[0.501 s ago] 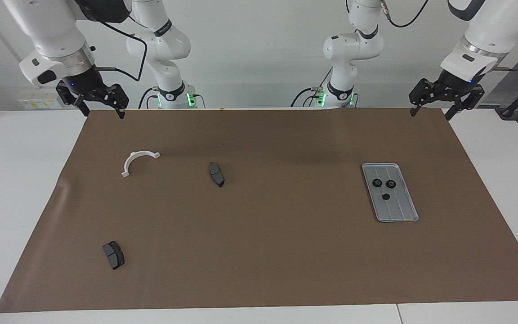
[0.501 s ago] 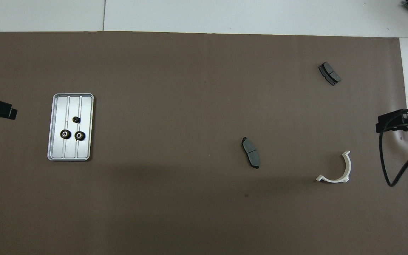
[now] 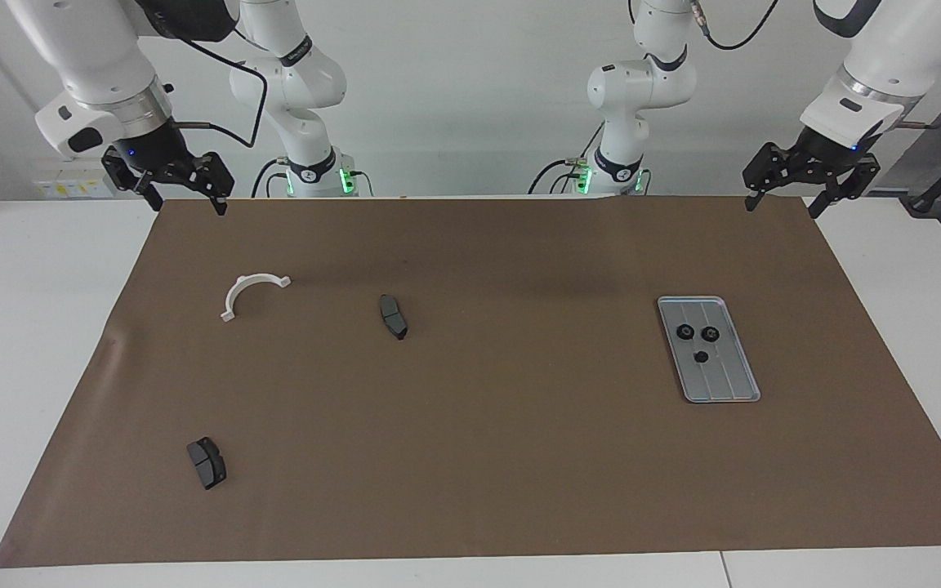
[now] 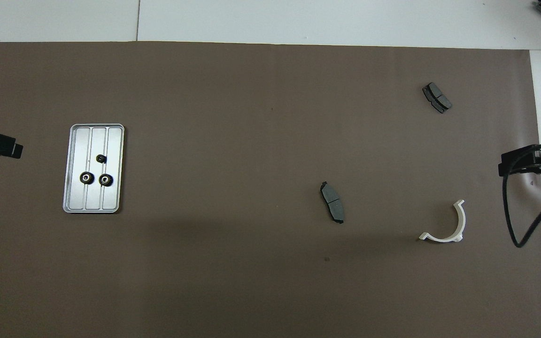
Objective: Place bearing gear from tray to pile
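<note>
The silver-grey ridged tray (image 3: 724, 380) lies on the brown mat toward the left arm's end of the table; it also shows in the overhead view (image 4: 92, 197). Three small black bearing gears sit in it: two side by side (image 3: 684, 331) (image 3: 710, 333) and a smaller one (image 3: 701, 357) farther from the robots. They show in the overhead view too (image 4: 86, 178) (image 4: 105, 179) (image 4: 101, 159). My left gripper (image 3: 782, 208) hangs open and empty over the mat's edge at its own end. My right gripper (image 3: 189, 206) hangs open and empty over the mat's edge at its own end.
A white curved bracket (image 3: 251, 292) and a dark brake pad (image 3: 393, 316) lie toward the right arm's end. A second dark brake pad (image 3: 207, 462) lies farther from the robots. The brown mat (image 3: 470, 457) covers most of the white table.
</note>
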Robot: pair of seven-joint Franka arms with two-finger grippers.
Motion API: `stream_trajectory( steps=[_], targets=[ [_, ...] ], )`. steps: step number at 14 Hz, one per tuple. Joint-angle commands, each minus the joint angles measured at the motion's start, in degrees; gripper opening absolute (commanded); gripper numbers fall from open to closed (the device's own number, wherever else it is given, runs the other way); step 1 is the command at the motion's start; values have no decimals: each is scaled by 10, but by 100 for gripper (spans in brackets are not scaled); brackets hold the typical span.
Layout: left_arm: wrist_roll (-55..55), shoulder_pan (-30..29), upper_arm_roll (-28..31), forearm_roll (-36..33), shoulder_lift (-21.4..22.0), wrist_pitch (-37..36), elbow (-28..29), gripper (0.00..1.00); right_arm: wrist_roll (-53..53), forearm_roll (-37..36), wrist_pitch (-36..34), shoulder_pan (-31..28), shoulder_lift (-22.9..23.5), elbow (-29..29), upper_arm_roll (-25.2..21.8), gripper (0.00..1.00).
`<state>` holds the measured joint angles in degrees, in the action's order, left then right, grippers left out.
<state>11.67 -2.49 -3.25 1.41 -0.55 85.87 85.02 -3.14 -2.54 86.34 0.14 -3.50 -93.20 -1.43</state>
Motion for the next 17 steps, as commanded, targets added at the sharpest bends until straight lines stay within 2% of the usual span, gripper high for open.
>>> stream_trajectory(
  steps=[1, 4, 7, 12, 17],
  targets=[
    [9, -4, -2, -5, 18, 4, 21, 100, 8, 11, 7, -3, -11, -12, 1, 100],
    [11, -3, -2, -6, 20, 4, 27, 100, 8, 11, 8, -4, -11, -12, 1, 100],
    [6, 1, -3, -52, 20, 5, 28, 100, 8, 11, 7, -4, -11, -12, 1, 100],
    [1, -3, -3, -50, 22, 10, 32, 100, 8, 11, 8, -3, -11, -12, 1, 100],
    [-34, -3, -3, -35, 43, 23, 74, 100, 8, 11, 7, -3, -11, -12, 1, 100]
  ],
)
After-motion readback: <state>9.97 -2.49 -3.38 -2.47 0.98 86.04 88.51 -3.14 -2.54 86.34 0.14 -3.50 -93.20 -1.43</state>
